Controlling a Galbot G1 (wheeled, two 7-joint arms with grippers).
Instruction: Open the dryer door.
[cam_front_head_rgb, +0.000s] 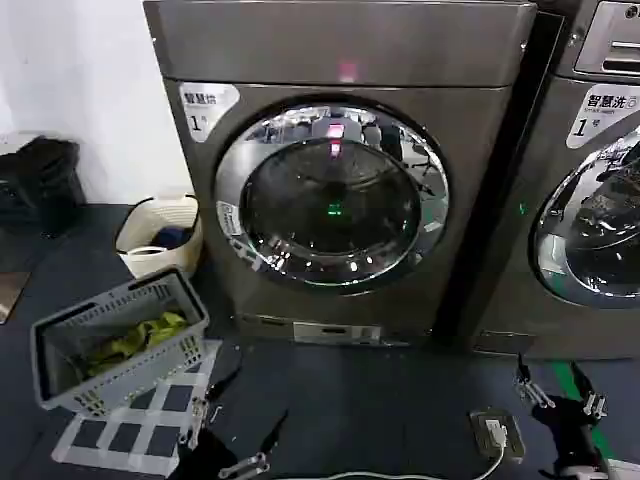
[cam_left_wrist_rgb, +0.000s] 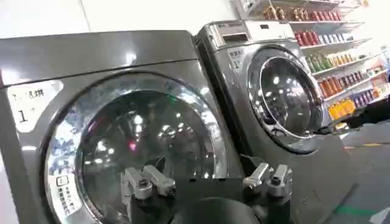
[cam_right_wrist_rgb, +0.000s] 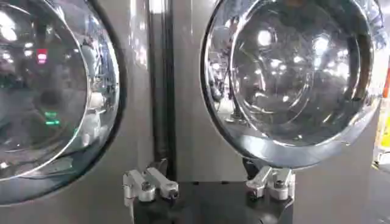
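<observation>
Both grippers are held up at about door height: our left gripper (cam_front_head_rgb: 228, 420) at the bottom of the head view beside the grey basket (cam_front_head_rgb: 115, 340), our right gripper (cam_front_head_rgb: 558, 392) at lower right, each with fingers spread wide, holding nothing. Dryer (cam_front_head_rgb: 340, 170) stands straight ahead, its round door (cam_front_head_rgb: 332, 195) closed. Second machine (cam_front_head_rgb: 590, 180) stands just beside it on our right.

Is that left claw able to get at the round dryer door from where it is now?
Probably yes. The left gripper is held up, open, in front of the dryer door, with only air between. The laundry basket sits off to the side.
</observation>
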